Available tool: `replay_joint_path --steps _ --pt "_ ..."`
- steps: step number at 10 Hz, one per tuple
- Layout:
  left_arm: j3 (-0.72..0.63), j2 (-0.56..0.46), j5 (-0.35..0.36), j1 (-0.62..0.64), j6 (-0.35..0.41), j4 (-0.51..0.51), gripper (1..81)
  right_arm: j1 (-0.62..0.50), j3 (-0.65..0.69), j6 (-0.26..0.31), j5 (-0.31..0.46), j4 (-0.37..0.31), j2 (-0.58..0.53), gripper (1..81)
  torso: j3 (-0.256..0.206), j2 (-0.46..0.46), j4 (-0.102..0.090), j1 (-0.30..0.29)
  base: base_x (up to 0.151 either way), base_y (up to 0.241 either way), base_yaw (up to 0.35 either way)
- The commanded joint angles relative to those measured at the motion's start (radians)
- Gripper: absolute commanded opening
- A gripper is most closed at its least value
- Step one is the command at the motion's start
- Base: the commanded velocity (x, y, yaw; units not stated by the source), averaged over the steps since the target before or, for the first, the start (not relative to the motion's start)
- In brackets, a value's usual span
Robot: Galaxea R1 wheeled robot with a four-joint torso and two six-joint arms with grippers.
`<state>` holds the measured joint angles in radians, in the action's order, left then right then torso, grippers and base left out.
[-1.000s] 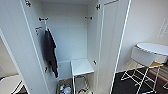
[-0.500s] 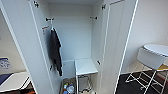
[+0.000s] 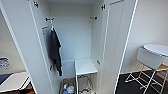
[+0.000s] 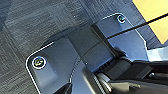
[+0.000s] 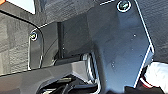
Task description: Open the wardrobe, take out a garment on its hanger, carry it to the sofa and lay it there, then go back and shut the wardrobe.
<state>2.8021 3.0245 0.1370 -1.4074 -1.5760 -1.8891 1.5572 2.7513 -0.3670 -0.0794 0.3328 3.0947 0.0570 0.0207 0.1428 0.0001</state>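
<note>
White-walled room; wardrobe (image 3: 75,45) doors open, dark T-shirt (image 3: 55,51) hanging inside. Grippers' opening: cannot tell. Risk: arm clipping open door while approaching.

The wardrobe (image 3: 75,37) runs past the top edge of the head view, and its left door (image 3: 22,50) is cut by the left and bottom edges. Small items on the wardrobe floor (image 3: 68,88) are too blurred to identify. At far right, a white chair (image 3: 152,58) is clipped by the edge. The hook of the white hanger (image 3: 51,25) is too small to make out.
</note>
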Motion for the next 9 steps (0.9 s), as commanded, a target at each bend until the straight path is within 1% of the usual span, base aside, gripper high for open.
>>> replay_joint_path --steps 1,3,9 --pt "0.002 -0.005 -0.04 0.058 -0.006 -0.001 81.1 -0.039 -0.001 0.002 0.043 -0.006 0.005 81.1 0.0 0.0 0.0 0.0 0.0 0.0 0.0" --pt "0.002 -0.004 -0.04 0.054 -0.004 -0.001 81.1 -0.039 -0.004 0.002 0.043 -0.003 0.005 81.1 0.0 0.0 0.0 0.0 0.0 0.0 0.0" --pt "0.002 -0.002 -0.04 0.054 -0.006 0.001 81.1 -0.041 -0.004 0.002 0.044 -0.003 0.005 81.1 0.0 0.001 0.0 0.0 0.093 0.0 0.0"
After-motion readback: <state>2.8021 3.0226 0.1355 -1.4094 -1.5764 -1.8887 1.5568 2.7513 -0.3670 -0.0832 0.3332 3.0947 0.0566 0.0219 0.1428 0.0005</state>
